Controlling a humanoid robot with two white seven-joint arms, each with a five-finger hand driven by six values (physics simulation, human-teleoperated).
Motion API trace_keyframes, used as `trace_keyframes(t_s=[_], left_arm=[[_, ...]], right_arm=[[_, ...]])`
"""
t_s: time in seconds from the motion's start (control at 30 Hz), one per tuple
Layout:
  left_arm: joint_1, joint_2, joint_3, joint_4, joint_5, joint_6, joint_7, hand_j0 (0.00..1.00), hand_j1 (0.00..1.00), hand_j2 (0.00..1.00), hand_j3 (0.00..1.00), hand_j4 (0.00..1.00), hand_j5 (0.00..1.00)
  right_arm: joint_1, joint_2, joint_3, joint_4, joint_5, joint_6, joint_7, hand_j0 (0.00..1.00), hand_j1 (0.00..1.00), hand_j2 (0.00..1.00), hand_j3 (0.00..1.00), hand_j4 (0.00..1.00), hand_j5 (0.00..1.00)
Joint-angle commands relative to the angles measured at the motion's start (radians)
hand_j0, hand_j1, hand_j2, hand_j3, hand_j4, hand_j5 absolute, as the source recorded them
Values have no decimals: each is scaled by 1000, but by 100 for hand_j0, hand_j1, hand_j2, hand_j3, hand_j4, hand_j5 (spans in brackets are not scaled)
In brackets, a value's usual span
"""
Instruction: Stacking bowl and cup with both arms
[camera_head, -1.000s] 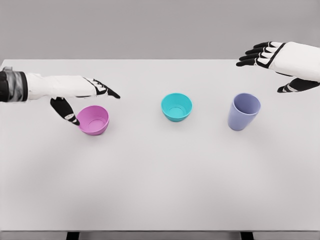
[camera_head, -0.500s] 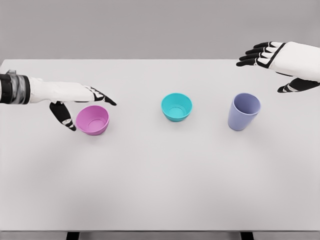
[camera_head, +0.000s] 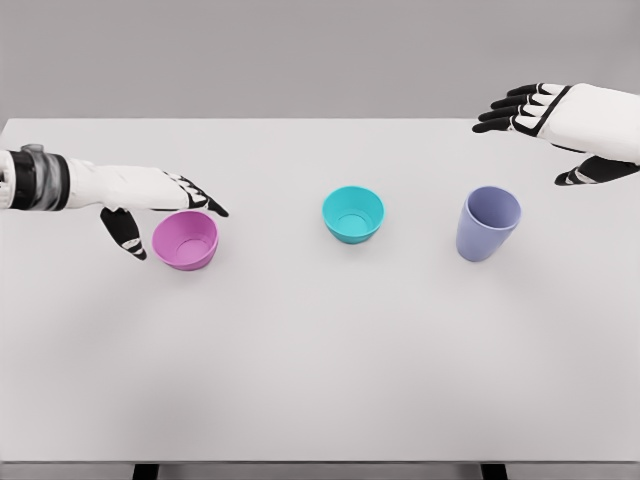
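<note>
While the left hand (camera_head: 150, 205) reaches in from the left edge of the head view, its white forearm lies low over the wide white table (camera_head: 320, 370) and its black-tipped fingers (camera_head: 205, 200) stretch out over the far rim of the small pink plastic bowl (camera_head: 186, 240). The thumb (camera_head: 125, 233) hangs down just beside the bowl's left wall, so the hand brackets the bowl from above and from the left with fingers spread; whether any finger actually touches the rim cannot be told, and nothing is grasped. The pink bowl sits upright on the table's left part, its opening facing up and slightly toward the camera.

Near the table's middle stands a small round turquoise plastic bowl (camera_head: 353, 213), upright and apart from everything else. To its right, well apart, stands a tall lavender plastic cup (camera_head: 488, 224), upright with its mouth open to the top.

Above and to the right of the cup, the right hand (camera_head: 570, 125) comes in from the right edge. Its fingers (camera_head: 510, 110) are extended and loosely spread, pointing left, and the thumb (camera_head: 590, 172) juts out below them. This hand holds nothing and hovers clear of the cup, near the table's far right corner.

Two dark table legs (camera_head: 146, 471) show at the bottom edge, and a plain grey wall (camera_head: 300, 55) fills the background.
</note>
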Motion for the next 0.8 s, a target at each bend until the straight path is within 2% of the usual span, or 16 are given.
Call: trace_keyframes(t_s=[0.0,0.77], left_arm=[[0,-11,0,0,-28,0,0,100,100,100,100,100,100],[15,-48,-9,18,-58,1,0,100,100,100,100,100,100]], right_arm=[[0,0,0,0,-4,3,-1,100,100,100,100,100,100],[0,-1,0,0,-4,3,-1,100,100,100,100,100,100]])
